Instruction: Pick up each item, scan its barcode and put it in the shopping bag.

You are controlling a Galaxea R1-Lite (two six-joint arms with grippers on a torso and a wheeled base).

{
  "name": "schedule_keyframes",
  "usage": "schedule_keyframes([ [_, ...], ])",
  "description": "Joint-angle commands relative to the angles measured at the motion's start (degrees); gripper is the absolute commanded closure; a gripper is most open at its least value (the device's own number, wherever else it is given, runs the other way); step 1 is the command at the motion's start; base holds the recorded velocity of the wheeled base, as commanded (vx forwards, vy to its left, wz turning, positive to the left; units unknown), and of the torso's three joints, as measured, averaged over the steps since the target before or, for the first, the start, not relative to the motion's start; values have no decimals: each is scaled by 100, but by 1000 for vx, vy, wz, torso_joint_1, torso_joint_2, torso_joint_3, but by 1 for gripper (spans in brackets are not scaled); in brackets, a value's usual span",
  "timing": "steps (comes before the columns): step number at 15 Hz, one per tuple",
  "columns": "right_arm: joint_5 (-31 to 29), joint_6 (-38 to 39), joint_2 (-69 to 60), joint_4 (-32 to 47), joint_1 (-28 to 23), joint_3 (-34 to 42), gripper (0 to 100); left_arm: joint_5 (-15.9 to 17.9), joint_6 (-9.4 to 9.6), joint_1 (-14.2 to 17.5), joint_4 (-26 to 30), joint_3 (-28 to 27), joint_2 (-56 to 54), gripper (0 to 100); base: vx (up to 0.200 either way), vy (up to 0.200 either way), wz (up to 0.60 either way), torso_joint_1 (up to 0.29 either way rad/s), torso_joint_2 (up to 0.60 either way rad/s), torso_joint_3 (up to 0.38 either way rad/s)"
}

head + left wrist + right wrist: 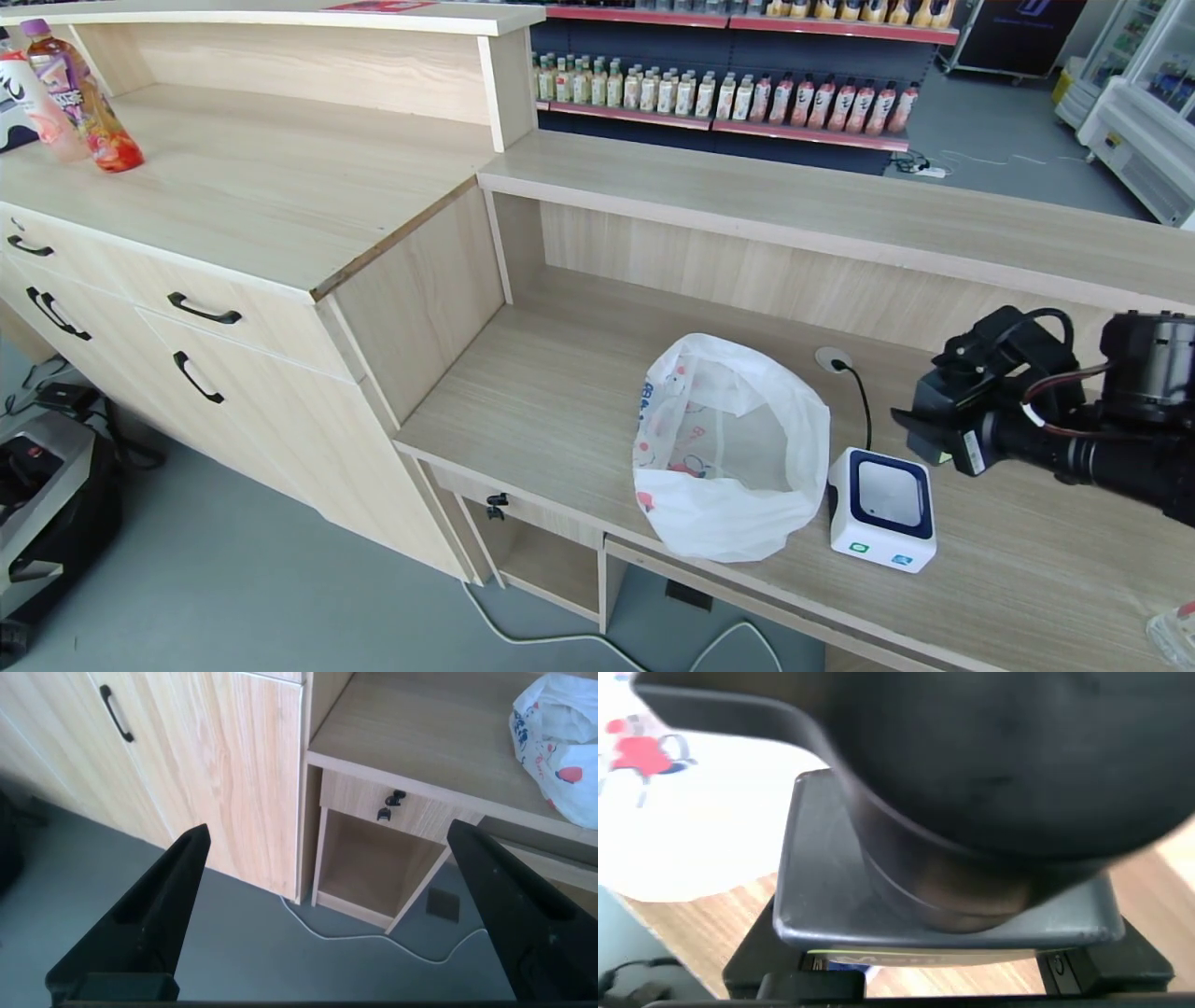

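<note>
Grips a dark, round-sided item (990, 793) in the right pincer (920, 434), apparently clamped shut on it, above the counter (560, 392) and just beside the scanner (882, 509), on the side away from the shopping bag (733, 448). Cannot tell what sort of pack, beyond a yellow-green label edge. Looks rigid and smooth, so probably firm enough to squeeze but apt to slip or twist; better held across the body, leaving the barcode face bare toward the scanner. Holds the left pincer (329, 828) spread wide with nothing in it, well above the floor (280, 952) before the counter. Calls for dropping from above into the thin, soft bag, mouth open upward, without brushing its rim. Has two bottles (84, 98) on the higher counter (280, 187), close together: smooth, likely heavy with liquid, best taken mid-body.
</note>
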State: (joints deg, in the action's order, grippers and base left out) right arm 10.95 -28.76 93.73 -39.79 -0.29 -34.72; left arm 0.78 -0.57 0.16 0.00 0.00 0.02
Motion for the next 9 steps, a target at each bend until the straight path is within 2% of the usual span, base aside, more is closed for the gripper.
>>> schedule_keyframes([
  [1, -479, -130, -1085, 121, -489, 194, 100, 1, 5, 2, 0, 0, -2, 0, 0, 0, 0, 0, 0, 0],
  [4, -682, -130, -1314, -46, -612, 176, 100, 1, -4, 2, 0, 0, -2, 0, 0, 0, 0, 0, 0, 0],
  [9, -717, -200, -1323, -187, -366, 158, 100, 1, -4, 2, 0, 0, -2, 0, 0, 0, 600, 1, 4, 3],
])
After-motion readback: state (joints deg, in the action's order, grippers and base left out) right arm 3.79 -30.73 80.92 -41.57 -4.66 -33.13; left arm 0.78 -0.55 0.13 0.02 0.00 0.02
